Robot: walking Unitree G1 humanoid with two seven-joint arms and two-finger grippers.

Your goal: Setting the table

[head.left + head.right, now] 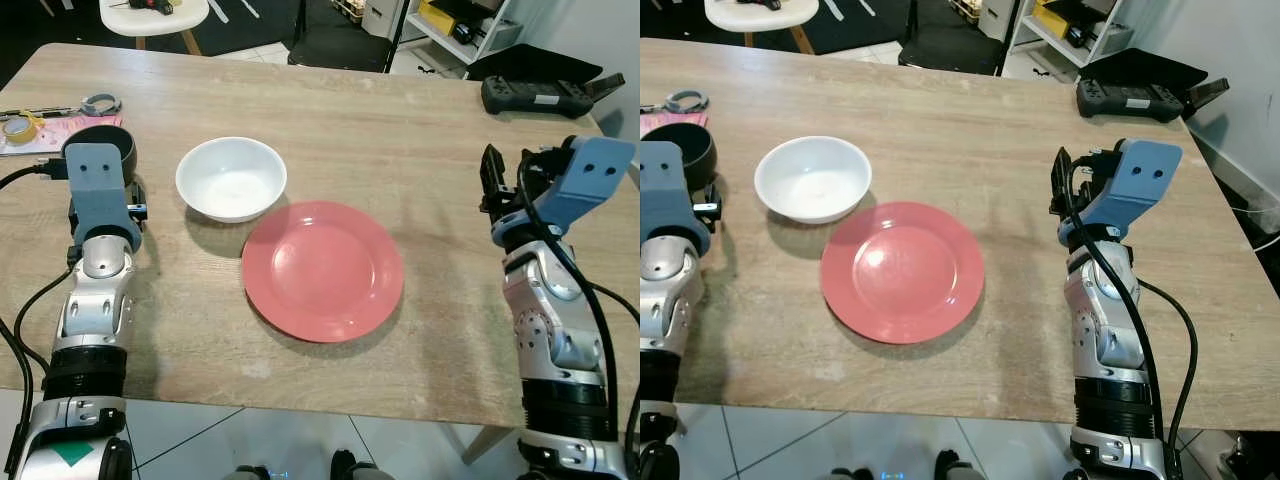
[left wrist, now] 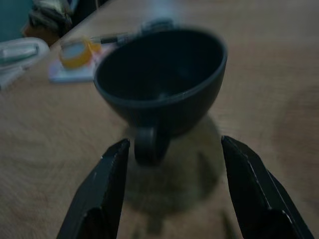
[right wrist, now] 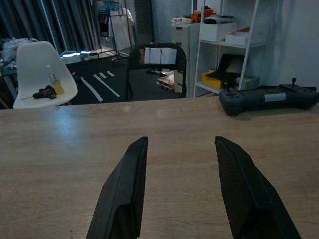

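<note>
Left wrist view: left tool [image 2: 172, 149] spread open around the black cup [image 2: 162, 82] handle, cup at 9 o'clock of the bowl [image 1: 231, 178] and plate [image 1: 322, 270] on the bench [image 1: 400, 130]; right tool [image 3: 182, 144] open, idle; next, likely close and lift.

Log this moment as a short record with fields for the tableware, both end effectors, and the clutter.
surface: wooden table
plate: red plate, empty, near the front edge
bowl: white bowl, empty, beside the plate on its far left
cup: black cup, upright, handle facing the left end effector
left end effector: open, fingers either side of the cup's handle, not touching it
right end effector: open, holding nothing, over bare table
clutter: tape roll at the far left; black controller at the far right
</note>
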